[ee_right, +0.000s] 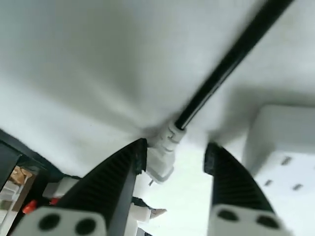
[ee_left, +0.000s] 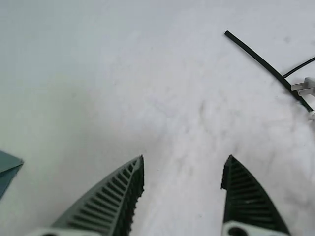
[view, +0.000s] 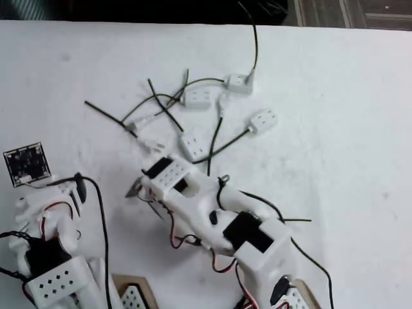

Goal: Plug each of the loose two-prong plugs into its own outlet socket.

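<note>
Plug (ee_right: 160,157) between open right jaws
Its long axis runs out along the cord (ee_right: 231,64), outlet socket (ee_right: 283,147) just beside it; left jaws, also open, are farther off.

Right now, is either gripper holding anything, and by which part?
Nothing is gripped: the right gripper stands open around a white plug, the left gripper open over the table.

Both arms (view: 212,212) are white printed shells with black motors (view: 248,233); red and black wires (view: 175,242); dark, ribbed claw fingers (ee_left: 120,196).
</note>
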